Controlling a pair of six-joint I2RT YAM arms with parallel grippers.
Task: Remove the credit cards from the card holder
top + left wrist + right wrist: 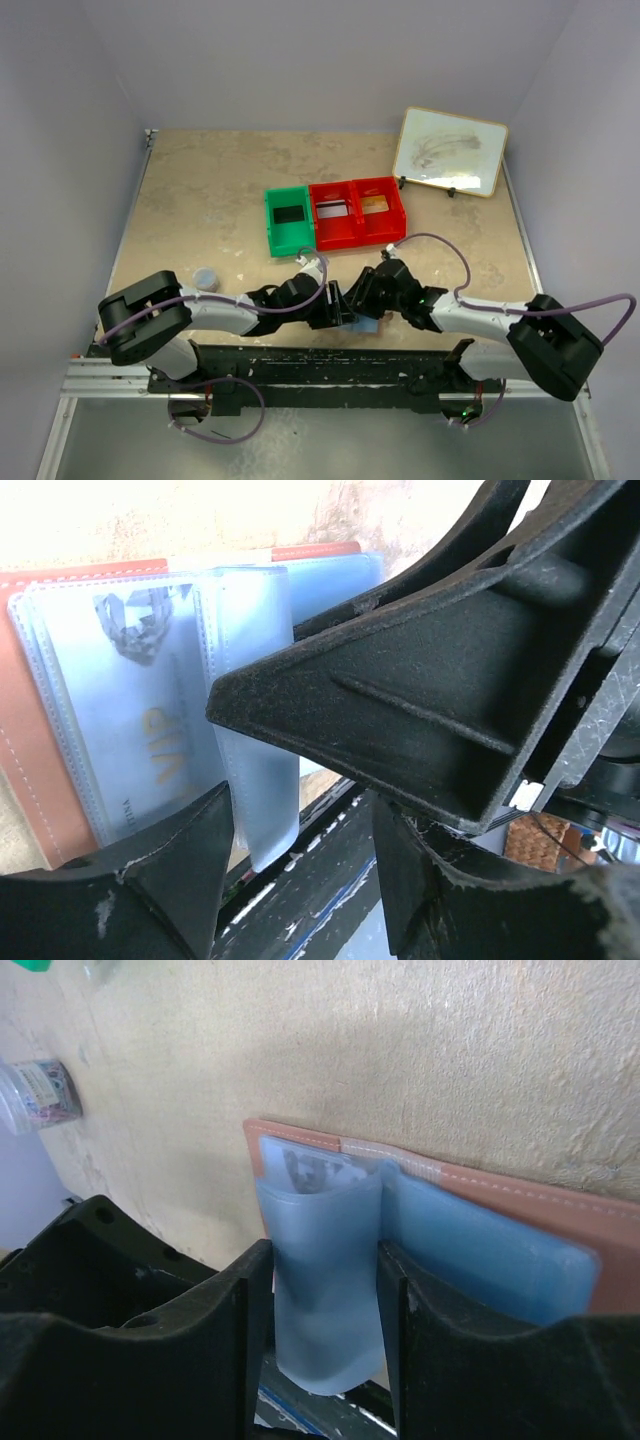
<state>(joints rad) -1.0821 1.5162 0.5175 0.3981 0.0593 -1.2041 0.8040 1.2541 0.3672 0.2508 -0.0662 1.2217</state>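
Note:
The card holder (40, 730) lies open at the table's near edge, tan-pink outside with pale blue clear sleeves inside. One sleeve holds a pale card (140, 710) with gold "VIP" lettering; it also shows in the right wrist view (305, 1170). My right gripper (325, 1330) is shut on a loose blue sleeve flap (325, 1270), which bows between its fingers. My left gripper (300, 880) is open, its left finger (180, 870) over the VIP sleeve's end. In the top view both grippers (335, 305) (362, 298) meet over the holder (368, 325).
A green bin (270, 225) holds a black card (288, 216). The joined red bins (320, 235) hold a white-grey card (333, 210) and a gold card (374, 206). A framed whiteboard (450, 150) stands back right. A small round jar (205, 277) sits left.

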